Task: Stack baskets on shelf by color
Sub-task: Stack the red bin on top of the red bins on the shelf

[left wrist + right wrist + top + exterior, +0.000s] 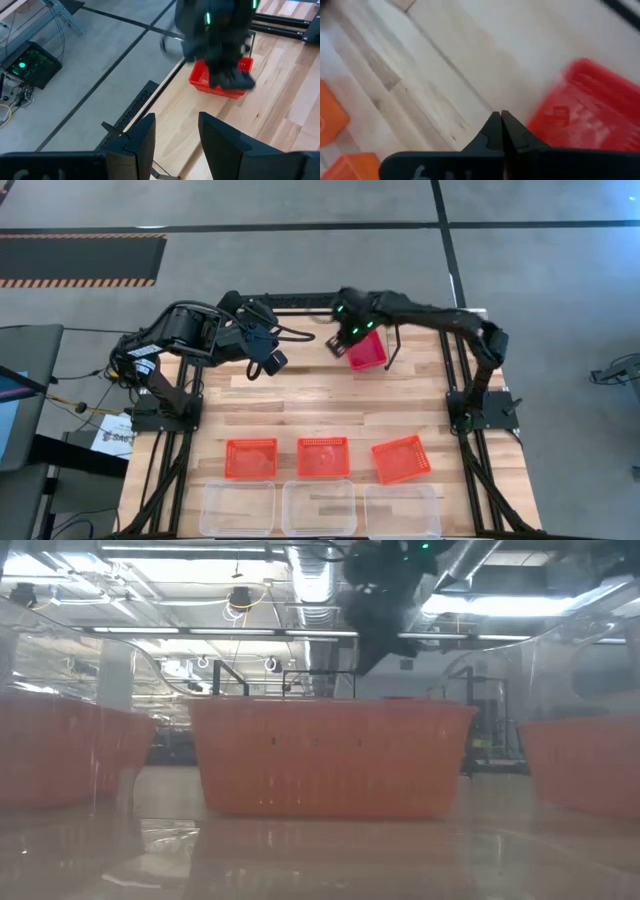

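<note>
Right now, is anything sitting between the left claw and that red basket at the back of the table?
Yes. The right claw, shut, hangs just left of the red basket, and its arm partly hides the basket in the left wrist view. The left claw is open, with the right claw between it and the basket.

Red basket (220, 82) partly hidden behind blurred right arm (215, 35); clear baskets (318, 507) cut off at table's near edge.

Industrial lab: exposed ceiling ducts (320, 580)
</note>
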Controlling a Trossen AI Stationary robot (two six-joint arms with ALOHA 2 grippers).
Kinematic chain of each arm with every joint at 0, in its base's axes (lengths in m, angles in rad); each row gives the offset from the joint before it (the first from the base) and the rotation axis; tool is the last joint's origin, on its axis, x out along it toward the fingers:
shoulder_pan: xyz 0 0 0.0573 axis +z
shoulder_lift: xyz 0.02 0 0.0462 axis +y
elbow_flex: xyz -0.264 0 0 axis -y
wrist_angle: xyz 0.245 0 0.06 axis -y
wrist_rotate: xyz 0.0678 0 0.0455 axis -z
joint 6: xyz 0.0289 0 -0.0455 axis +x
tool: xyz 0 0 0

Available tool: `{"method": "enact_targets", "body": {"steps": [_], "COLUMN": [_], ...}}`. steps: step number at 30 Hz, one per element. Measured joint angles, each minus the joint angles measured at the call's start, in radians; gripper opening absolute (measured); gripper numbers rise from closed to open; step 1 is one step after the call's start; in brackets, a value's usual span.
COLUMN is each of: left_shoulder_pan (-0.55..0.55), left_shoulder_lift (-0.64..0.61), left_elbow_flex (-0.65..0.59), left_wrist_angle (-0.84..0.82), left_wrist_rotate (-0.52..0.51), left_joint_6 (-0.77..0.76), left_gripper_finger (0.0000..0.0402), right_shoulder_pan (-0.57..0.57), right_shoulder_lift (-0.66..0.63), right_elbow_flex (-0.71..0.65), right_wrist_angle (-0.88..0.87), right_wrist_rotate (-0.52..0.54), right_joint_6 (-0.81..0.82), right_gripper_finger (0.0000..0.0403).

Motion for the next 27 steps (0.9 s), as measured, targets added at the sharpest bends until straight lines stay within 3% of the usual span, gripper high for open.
{"method": "enact_targets", "body": {"steps": [11,27], "left_shoulder_pan": [0.000,0.000], "left_shoulder_lift": [0.000,0.000], "left_elbow_flex": [0.000,0.000], "left_wrist_angle": [0.000,0.000], "left_wrist_rotate": [0.023,0.032], "left_joint_6": [-0.008,-0.011], "left_gripper_finger": [0.0139,0.0139], "right_shoulder_pan": [0.013,-0.141], "right_shoulder_lift": [0.199,0.183], "right_elbow_flex": [-0.002,0.029], "right_wrist_angle": [0.066,0.099], "right_wrist_rotate": [0.009,0.063], "right_joint_6": [-0.030,-0.126], "right_gripper_finger": [0.0000,0.0000]}}
